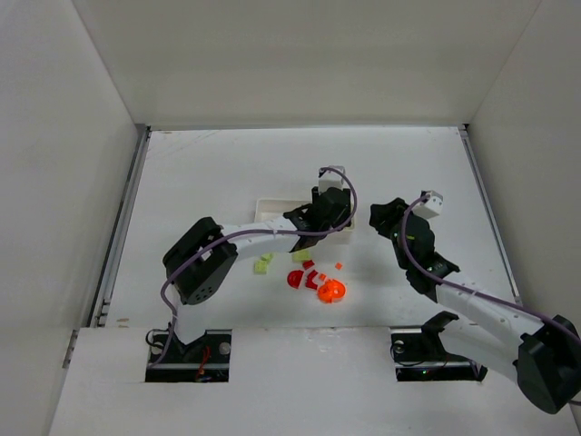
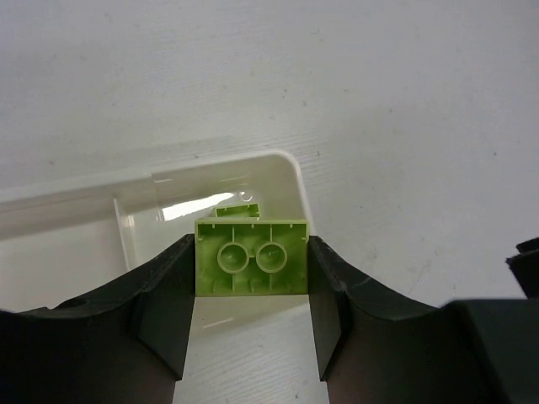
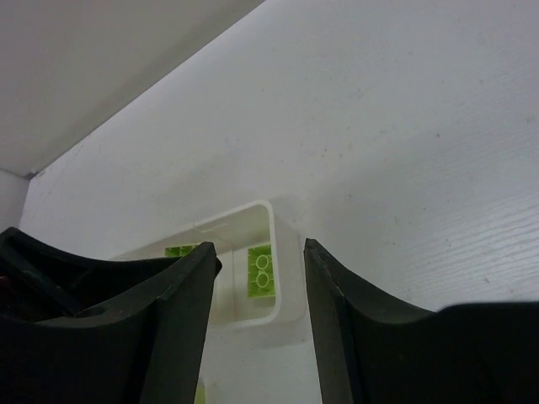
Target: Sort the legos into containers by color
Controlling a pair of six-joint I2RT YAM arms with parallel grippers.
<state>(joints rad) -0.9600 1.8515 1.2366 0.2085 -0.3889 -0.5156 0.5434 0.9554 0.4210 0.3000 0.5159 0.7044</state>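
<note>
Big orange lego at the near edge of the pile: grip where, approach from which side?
Top-down with the right end effector, coming in from the right. The orange lego looks free on its right and near sides, while red legos crowd its left. Pinch across its far and near edges; outline looks rounded, so centre the grip.

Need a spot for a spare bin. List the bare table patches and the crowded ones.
Bare: the far strip of table between the tray and the back wall; the left side beside the rail; the right side beyond the right claw. Crowded: the legos in front of the tray, and the tray's end, where the left claw has just let go of a green brick.
</note>
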